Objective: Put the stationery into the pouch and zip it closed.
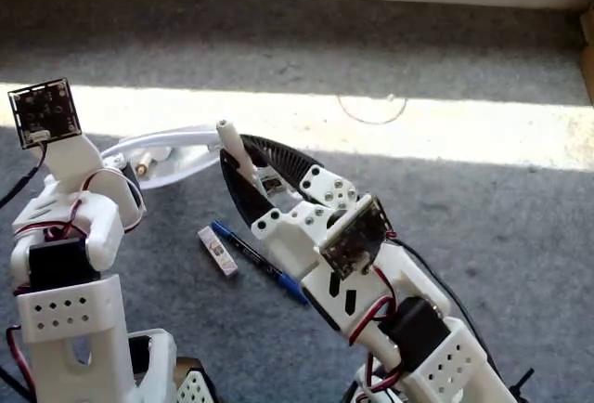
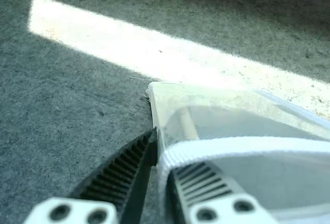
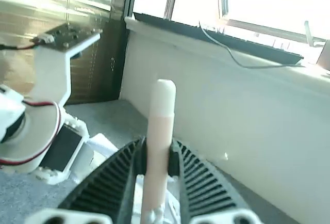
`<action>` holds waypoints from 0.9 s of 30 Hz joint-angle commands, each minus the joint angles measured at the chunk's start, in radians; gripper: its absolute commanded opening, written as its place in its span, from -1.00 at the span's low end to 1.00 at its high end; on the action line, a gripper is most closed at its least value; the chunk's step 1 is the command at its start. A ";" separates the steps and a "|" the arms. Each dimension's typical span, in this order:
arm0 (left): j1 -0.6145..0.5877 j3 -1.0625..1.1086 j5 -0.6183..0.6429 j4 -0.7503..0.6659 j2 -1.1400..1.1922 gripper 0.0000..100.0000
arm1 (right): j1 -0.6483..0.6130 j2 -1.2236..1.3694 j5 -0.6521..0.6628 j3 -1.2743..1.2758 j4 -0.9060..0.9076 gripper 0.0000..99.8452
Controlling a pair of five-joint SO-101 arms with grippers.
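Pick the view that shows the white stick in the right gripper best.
The right wrist view: the white stick stands upright, clamped in the right gripper, most of its length clear. The high view shows it smaller, its tip rising beside the pouch. The left wrist view faces the pouch instead.

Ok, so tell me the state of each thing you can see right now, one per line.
pouch: edge clamped in the left tool.
left tool: shut on the pouch.
white stick: upright, gripped by the right tool.
right tool: shut on the white stick.
blue pen: lying loose, outside the pouch.
small white block: lying beside the blue pen.
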 commanded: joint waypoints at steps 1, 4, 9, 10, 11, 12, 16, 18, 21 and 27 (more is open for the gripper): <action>0.018 -0.005 -0.011 -0.023 -0.016 -0.98 | -0.010 -0.018 0.002 0.004 -0.148 -0.99; 0.018 -0.002 -0.017 -0.023 -0.016 -0.98 | -0.010 -0.016 0.002 0.010 -0.217 -0.99; 0.018 -0.001 -0.015 -0.023 -0.016 -0.98 | -0.010 -0.013 0.002 0.010 -0.332 -0.99; 0.018 -0.001 -0.015 -0.023 -0.016 -0.98 | -0.018 -0.010 0.002 0.010 -0.351 -0.99; 0.018 -0.001 -0.015 -0.023 -0.016 -0.98 | -0.030 0.002 0.003 0.005 -0.364 -0.99; 0.018 -0.001 -0.015 -0.023 -0.016 -0.98 | -0.042 0.021 0.003 0.001 -0.375 -0.99; 0.018 -0.001 -0.015 -0.020 -0.016 -0.98 | -0.090 0.101 0.008 -0.001 -0.472 -0.99; 0.018 0.001 -0.015 -0.018 -0.016 -0.98 | -0.108 0.140 0.009 -0.001 -0.533 -0.99; 0.018 0.001 -0.015 -0.018 -0.016 -0.98 | -0.128 0.194 0.009 -0.001 -0.591 -0.99; 0.018 0.001 -0.015 -0.018 -0.016 -0.98 | -0.125 0.309 0.011 -0.001 -0.713 -0.99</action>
